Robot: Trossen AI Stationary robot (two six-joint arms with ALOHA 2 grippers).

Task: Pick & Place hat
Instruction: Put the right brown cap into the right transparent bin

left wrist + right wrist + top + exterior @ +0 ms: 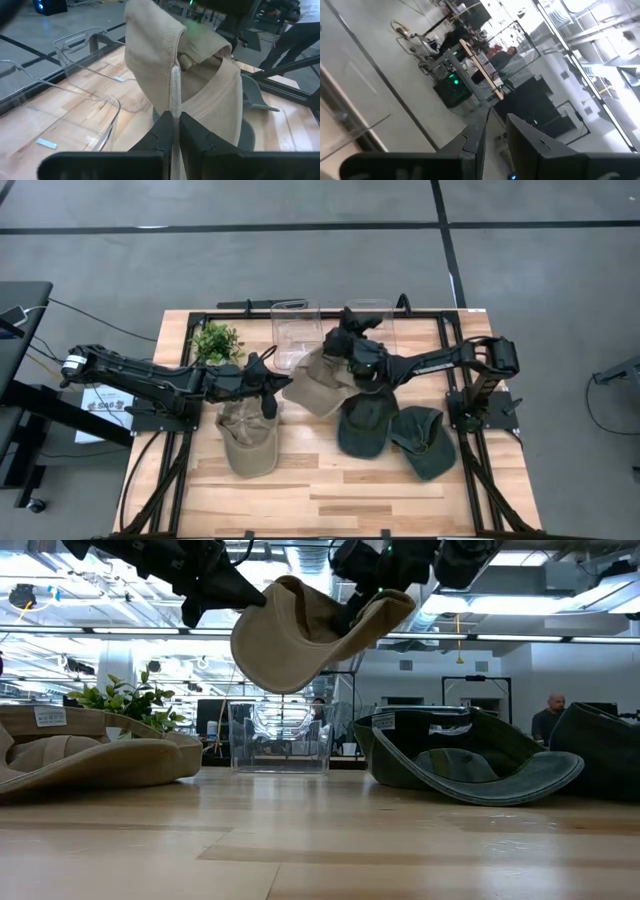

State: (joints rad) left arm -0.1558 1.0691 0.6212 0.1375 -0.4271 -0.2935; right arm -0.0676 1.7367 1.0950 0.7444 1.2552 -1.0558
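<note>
The left gripper has 1 tan hat [300, 635], held in the air above the table [330, 490] near its middle. The left gripper [175, 131] is clamped on a strip of the hat's fabric, its fingers [161, 134] pressed together with the cloth between them. The right gripper [352, 352] sits at the hat's other edge; it does not grip the hat, and the right wrist view shows its fingers empty. In the high view the hat hangs just in front of 2 clear bins [292, 330]. A second tan hat [247, 438] lies on the table under the left arm, and 2 green hats [368, 423] lie side by side below the right arm. A small plant [216, 342] stands beside the bins.
</note>
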